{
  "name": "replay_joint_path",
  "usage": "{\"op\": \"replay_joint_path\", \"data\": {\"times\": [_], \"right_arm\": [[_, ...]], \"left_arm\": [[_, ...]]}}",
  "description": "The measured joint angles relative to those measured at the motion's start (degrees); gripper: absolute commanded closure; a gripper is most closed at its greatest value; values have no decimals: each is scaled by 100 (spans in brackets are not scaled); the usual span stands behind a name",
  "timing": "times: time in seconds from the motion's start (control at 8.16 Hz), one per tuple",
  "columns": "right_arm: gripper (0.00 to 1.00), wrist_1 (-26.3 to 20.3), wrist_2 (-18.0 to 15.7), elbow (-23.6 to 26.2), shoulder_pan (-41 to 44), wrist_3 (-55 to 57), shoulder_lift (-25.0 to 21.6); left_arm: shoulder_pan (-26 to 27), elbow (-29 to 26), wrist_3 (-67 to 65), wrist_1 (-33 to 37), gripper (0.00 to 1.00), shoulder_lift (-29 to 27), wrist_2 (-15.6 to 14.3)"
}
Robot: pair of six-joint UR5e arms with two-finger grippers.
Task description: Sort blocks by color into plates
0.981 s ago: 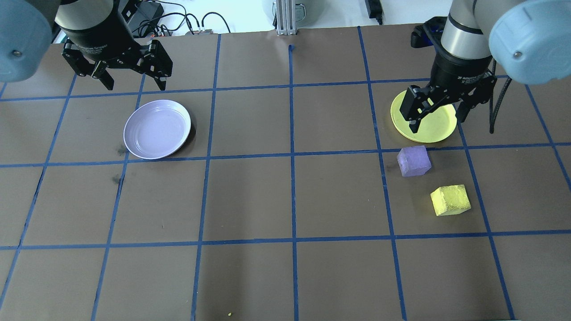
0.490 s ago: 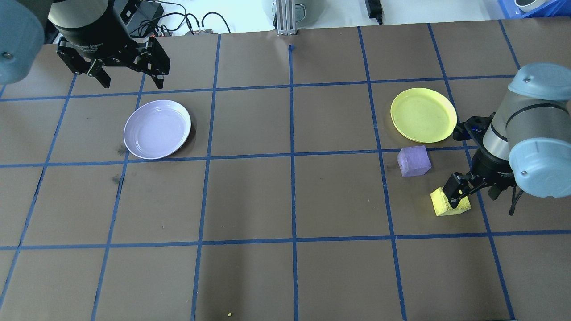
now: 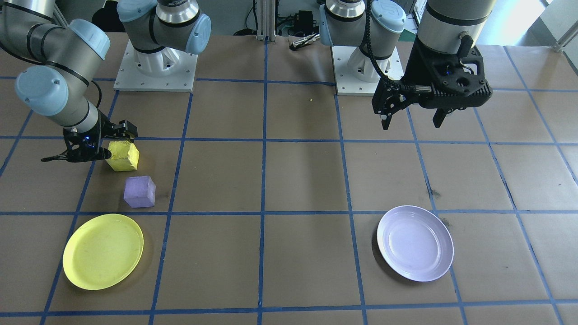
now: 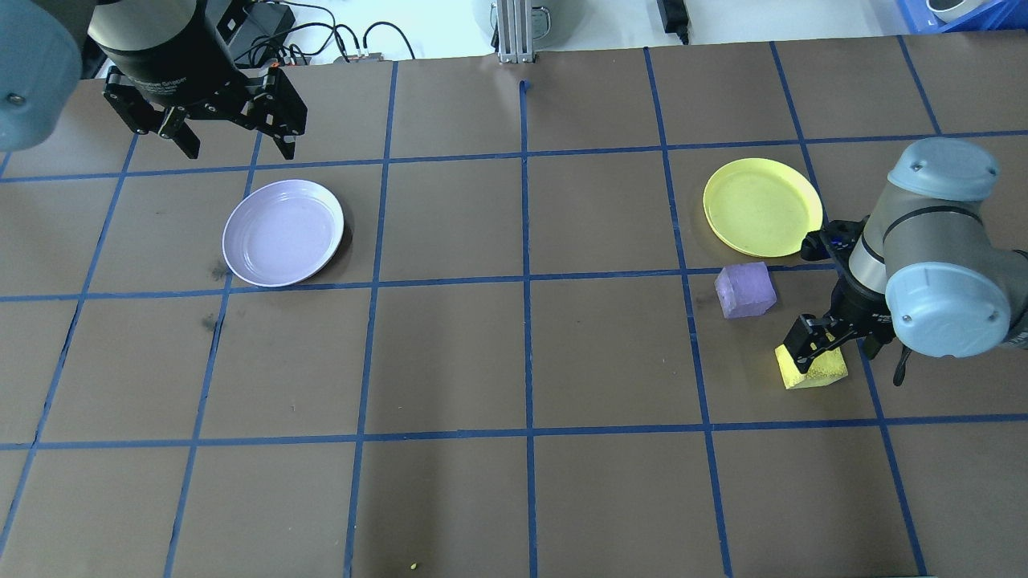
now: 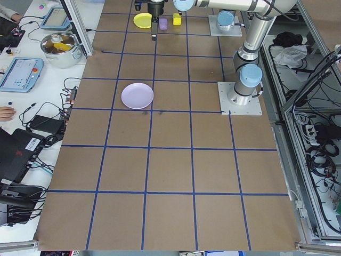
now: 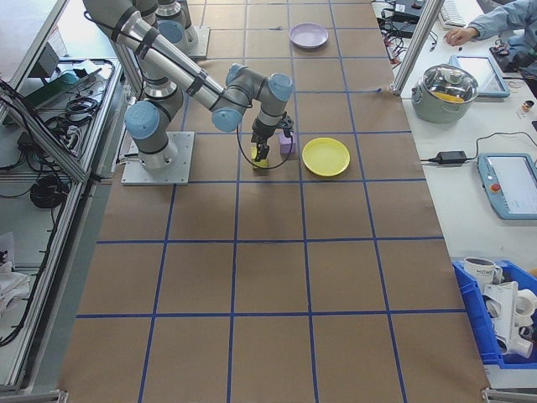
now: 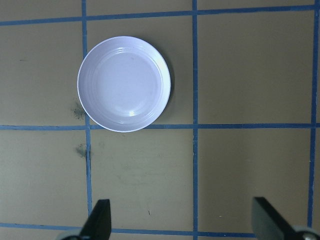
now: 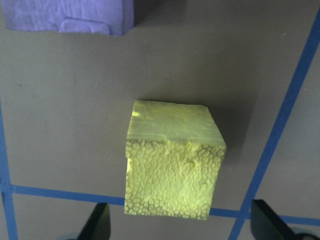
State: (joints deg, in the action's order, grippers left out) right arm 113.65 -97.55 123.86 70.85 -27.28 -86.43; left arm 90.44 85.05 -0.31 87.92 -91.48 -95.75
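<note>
- Right side of the overhead frame: right gripper point(image 4: 821, 343) hovers spread over the yellow block point(image 4: 813, 369), fingertips either side, nothing grasped.
- Step: the yellow block's pickup looks about to begin; next move likely lower, clench, carry to the yellow plate point(image 4: 762, 206) near the frame's upper right.
- Yellow block: pebbled foam cube on the desk point(image 4: 514, 361), clear of the blue tape lines.
- Purple block point(image 4: 745, 290) sits between yellow block and yellow plate.
- Left gripper point(image 4: 233, 144) spread, empty, upper left, above the lavender plate point(image 4: 283, 233).
</note>
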Motion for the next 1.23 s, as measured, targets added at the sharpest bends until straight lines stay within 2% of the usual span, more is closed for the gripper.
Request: {"op": "replay_joint_path", "data": {"times": [0.12,0.25,0.37,0.49,0.86,0.98,1.23], "right_arm": [[20,113,-1,8,-1,1,146],[39,220,-1,12,-1,-1,257],[43,293,-1,18,-1,1,343],[53,329,3,17,-1,7,406],[53,317,5,-73,1,78,464],[52,198,-6,-250,6,97,448],[47,-375,-1,-1077,48,291,529]], "left_arm": [[0,-4,2,-2,0,-6,2],[0,-10,1,-3,0,-13,7],[0,-14,1,-3,0,-20,10],[0,-4,-3,1,0,-24,11],[2,-2,-33,5,0,-25,12],[2,-2,-31,5,0,-27,13],[-4,-18,-10,-1,0,-46,19]]}}
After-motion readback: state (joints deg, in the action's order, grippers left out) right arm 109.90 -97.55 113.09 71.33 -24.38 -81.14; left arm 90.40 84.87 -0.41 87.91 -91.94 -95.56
